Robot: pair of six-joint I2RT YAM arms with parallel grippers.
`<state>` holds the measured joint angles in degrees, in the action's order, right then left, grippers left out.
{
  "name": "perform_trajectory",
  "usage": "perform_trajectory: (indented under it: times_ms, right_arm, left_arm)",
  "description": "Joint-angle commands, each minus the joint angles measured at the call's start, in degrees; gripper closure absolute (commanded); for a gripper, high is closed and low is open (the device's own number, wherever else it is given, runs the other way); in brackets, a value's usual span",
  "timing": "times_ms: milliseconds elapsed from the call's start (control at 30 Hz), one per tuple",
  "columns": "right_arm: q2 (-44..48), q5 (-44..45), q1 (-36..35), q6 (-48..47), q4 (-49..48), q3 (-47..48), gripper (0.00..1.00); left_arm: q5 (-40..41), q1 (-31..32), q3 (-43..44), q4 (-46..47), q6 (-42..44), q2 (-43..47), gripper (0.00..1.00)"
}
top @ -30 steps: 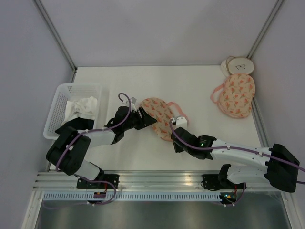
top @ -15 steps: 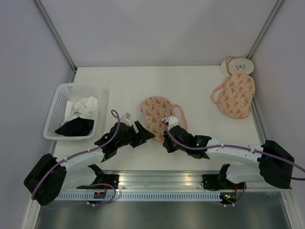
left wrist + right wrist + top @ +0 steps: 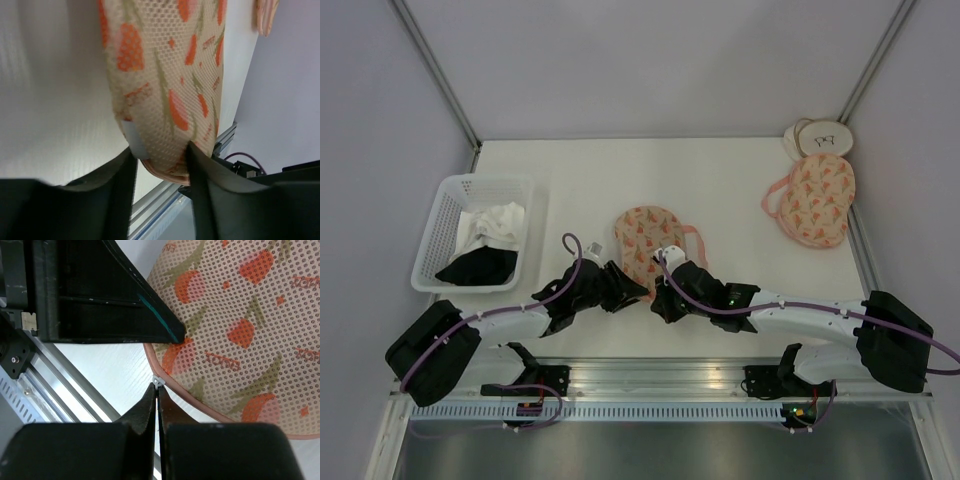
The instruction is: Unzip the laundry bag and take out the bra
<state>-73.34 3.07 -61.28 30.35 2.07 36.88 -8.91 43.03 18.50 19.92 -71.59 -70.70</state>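
Note:
The laundry bag (image 3: 642, 235), peach mesh with an orange-pink print and pink zip trim, lies in the middle of the table. My left gripper (image 3: 630, 291) is closing on the bag's near end, with the mesh between its open fingers in the left wrist view (image 3: 160, 155). My right gripper (image 3: 658, 306) is just right of it at the same end. In the right wrist view its fingers (image 3: 157, 386) are shut on the small white zip pull (image 3: 158, 381) at the bag's pink edge (image 3: 200, 405). The bra is hidden.
A white basket (image 3: 445, 215) holding black and white clothes stands at the left. A rounder pouch of the same print (image 3: 817, 200) and a white round pad (image 3: 820, 137) lie at the far right. The aluminium rail (image 3: 650, 375) runs along the near edge.
My left gripper has come from the bag's left side to its near end and is closing on it. My right gripper has moved left along the bag's near edge to the zip pull.

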Motion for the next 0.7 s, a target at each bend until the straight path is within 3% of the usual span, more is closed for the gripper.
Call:
perform_trajectory:
  times_ms: [0, 67, 100, 133, 267, 433, 667]
  right_arm:
    - [0.65, -2.1, -0.34, -0.82, -3.47, 0.12, 0.99]
    - [0.57, -1.84, -0.42, -0.82, -2.95, -0.14, 1.0]
    - [0.48, -1.41, -0.42, -0.82, -2.34, -0.15, 0.99]
    - [0.39, -1.31, -0.34, -0.64, -2.24, -0.06, 1.0]
    - [0.04, 1.57, -0.34, -0.3, 3.19, 0.29, 1.0]
    - [-2.42, 14.3, -0.25, 4.71, 16.62, 2.05, 1.0]
    - [-4.97, 24.6, 3.7, 10.69, 22.98, 2.49, 0.99]
  left_arm:
    - [3.01, 0.48, 2.06, 4.95, -3.2, -0.41, 0.56]
    - [3.46, 0.48, 2.06, 4.78, -3.03, -0.14, 0.77]
    - [3.63, 0.48, 2.41, 4.51, -2.59, 0.03, 0.93]
    - [3.81, 0.48, 2.5, 3.9, -2.41, 0.12, 0.98]
    - [6.44, 0.13, 2.68, -0.22, -0.31, 2.74, 0.98]
    - [7.07, -2.93, 2.77, -4.71, 5.4, 6.18, 0.98]
    - [-4.18, -8.57, 6.27, -4.19, 15.15, 0.48, 0.98]
